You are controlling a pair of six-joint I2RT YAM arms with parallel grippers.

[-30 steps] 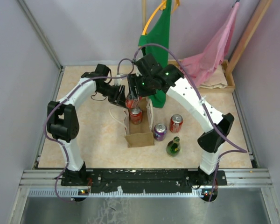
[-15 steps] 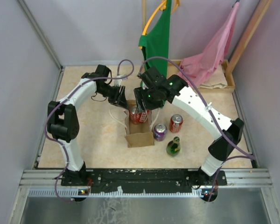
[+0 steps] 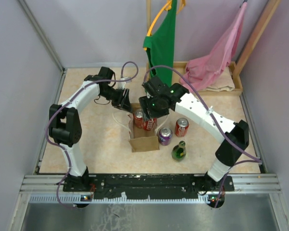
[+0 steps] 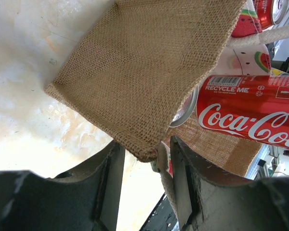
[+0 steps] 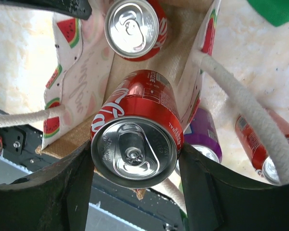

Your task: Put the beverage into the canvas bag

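Currently the right gripper (image 5: 135, 155) is clamped on a Coca-Cola can (image 5: 135, 115), one finger on each side. The can is tilted, its base dipping into the mouth of the canvas bag (image 5: 70, 86) and its top towards the wrist camera. It is not let go yet.

The left gripper (image 4: 144, 155) straddles the bag's brown side panel at the rim (jaws part open, cloth between them), apparently to keep the mouth spread and the bag from shifting.

A second can (image 5: 132, 28) already stands inside. A purple can (image 3: 164, 136), a red can (image 3: 181, 127) and a green bottle (image 3: 178, 151) wait on the table beside the bag.

Against a second ago, the right arm has come nearer and lower, from over the bag's far end to its opening. The left arm has not moved.
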